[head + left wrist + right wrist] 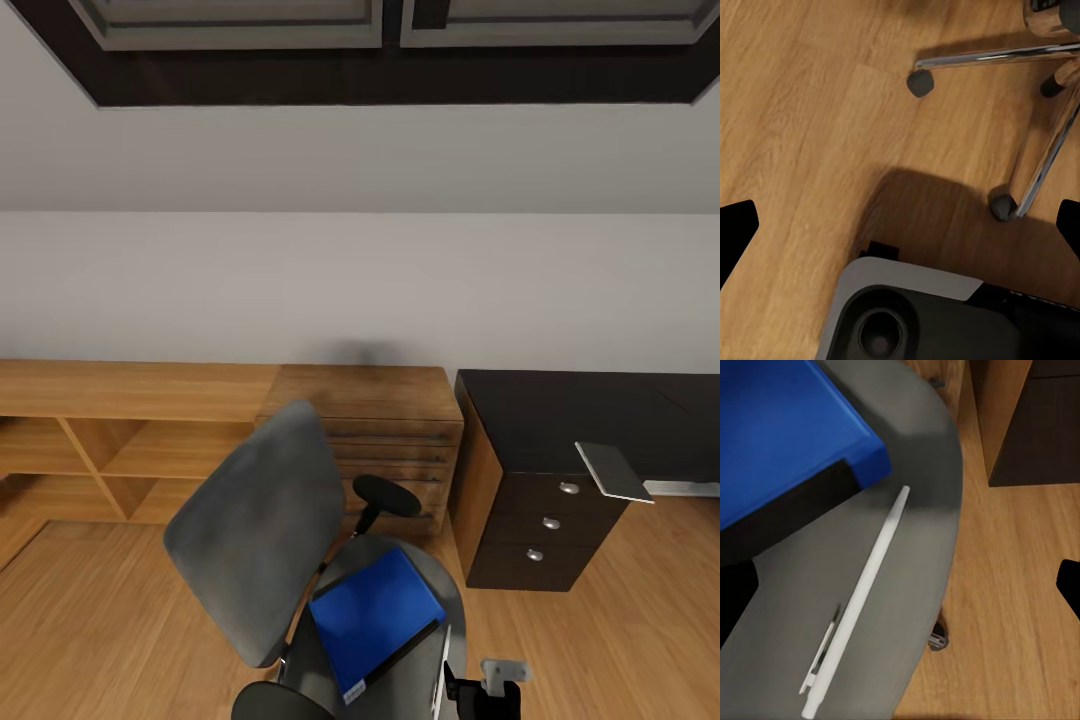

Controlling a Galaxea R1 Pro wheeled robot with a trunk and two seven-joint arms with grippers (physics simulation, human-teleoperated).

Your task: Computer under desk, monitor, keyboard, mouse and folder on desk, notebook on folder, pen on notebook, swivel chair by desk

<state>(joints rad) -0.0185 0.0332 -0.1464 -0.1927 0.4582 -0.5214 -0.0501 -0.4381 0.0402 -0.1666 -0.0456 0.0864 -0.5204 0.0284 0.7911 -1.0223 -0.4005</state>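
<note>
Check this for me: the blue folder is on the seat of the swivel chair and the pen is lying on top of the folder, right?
Not quite. The folder is on the swivel chair seat, but the pen lies beside it on the grey seat, not on top, as the right wrist view shows.

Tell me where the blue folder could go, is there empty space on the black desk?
Yes. The desk top is bare from its left end above the drawer unit back to the wall; a grey panel sits at the front edge. The swivel chair seat is crowded: the folder and the pen fill it.
</note>
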